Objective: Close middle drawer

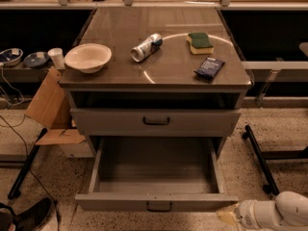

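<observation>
Gripper (227, 216) pokes in at the bottom right of the frame, on the end of a fat white arm (284, 211). Its pale tip is just under the right end of the middle drawer's front. I cannot tell if it touches the drawer, but it is pressed together.

The middle drawer (110, 202) is low in the middle of the frame, pulled far out. You can see its bare grey inside. A small dark handle (159, 206) is on its low front.

Above it is another drawer front (202, 121), pushed in.

On the cabinet top (163, 73) are a pale bowl (88, 57) at the left, a can (146, 47) lying on its side, a green sponge (200, 42) and a dark packet (210, 67) at the right.

A cardboard box (48, 105) leans at the left of the cabinet.
</observation>
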Robot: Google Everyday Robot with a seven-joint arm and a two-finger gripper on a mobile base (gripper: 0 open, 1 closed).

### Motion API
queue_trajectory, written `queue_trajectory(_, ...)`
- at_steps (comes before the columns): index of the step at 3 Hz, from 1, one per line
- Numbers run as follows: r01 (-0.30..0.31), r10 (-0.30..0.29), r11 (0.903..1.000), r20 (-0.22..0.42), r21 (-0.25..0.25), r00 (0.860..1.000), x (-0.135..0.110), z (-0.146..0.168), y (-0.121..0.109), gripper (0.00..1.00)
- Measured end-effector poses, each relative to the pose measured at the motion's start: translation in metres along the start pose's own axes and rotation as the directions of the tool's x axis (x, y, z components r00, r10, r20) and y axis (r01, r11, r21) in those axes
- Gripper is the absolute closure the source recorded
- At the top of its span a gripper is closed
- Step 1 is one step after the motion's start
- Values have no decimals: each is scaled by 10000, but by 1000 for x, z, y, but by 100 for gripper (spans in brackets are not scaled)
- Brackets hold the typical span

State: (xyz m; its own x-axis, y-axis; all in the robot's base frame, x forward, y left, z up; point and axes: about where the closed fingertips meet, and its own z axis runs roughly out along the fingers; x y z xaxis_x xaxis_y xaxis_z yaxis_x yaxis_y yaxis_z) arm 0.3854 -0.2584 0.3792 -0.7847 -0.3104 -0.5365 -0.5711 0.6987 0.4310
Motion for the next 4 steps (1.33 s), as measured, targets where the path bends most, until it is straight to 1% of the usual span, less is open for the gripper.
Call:
queue_trajectory(1, -96, 97, 9997, -52, 210, 9999, -8, 0, -13, 100)
queue_trajectory(3, -597, 597, 9962, 29, 629, 9982, -39, 5, -38, 100)
queue_trajectory(4, -621, 620, 9959, 34, 657, 9981, -39, 5, -39, 100)
